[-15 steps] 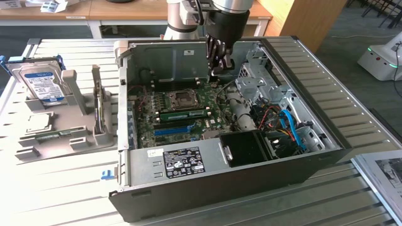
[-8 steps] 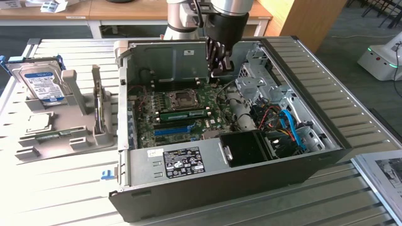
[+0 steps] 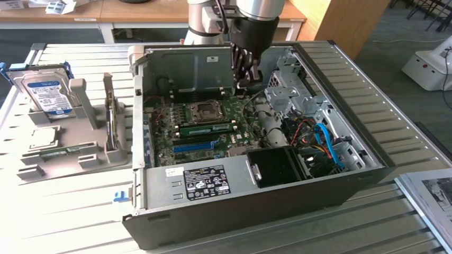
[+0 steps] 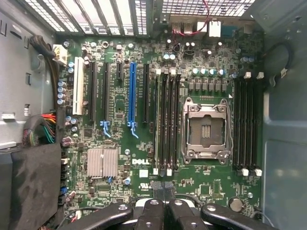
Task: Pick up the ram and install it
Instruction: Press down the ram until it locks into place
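Observation:
The ram is a slim green strip lying flat in the grey holder at the exterior view's left, outside the computer case. My gripper hangs over the far side of the open case, well away from the ram, above the motherboard. In the wrist view the gripper is shut with nothing between its black fingers. Another green stick is seated in a memory slot beside the CPU socket; the slots next to it stand bare.
The holder also carries a hard drive, a CPU chip and an upright card. Inside the case are a blue slot, a black fan shroud, blue and orange cables and the power supply.

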`<action>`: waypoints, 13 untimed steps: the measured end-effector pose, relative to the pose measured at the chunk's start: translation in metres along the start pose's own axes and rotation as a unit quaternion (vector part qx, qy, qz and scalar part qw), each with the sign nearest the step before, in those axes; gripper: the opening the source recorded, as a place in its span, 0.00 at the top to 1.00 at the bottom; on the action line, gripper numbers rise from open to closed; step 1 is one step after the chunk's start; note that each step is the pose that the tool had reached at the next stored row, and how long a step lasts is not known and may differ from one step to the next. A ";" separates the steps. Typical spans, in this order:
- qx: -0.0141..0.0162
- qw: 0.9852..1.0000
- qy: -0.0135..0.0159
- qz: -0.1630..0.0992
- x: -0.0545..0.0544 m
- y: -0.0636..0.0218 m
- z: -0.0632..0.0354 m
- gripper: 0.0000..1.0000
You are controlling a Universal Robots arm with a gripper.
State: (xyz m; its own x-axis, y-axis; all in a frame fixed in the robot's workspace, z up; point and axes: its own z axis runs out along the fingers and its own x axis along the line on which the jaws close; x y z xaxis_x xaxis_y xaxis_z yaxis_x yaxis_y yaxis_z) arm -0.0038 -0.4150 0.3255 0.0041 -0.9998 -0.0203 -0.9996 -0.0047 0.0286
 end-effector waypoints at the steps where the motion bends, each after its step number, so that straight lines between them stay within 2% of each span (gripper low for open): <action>1: 0.000 1.000 0.000 0.000 0.000 0.0000 0.0005 0.90; 13: 0.000 1.000 0.000 0.000 0.000 -0.0002 0.0070 0.90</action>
State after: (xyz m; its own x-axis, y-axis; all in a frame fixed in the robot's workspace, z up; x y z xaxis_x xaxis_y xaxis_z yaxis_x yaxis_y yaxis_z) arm -0.0038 -0.4150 0.3185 0.0041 -0.9998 -0.0203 -0.9996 -0.0047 0.0287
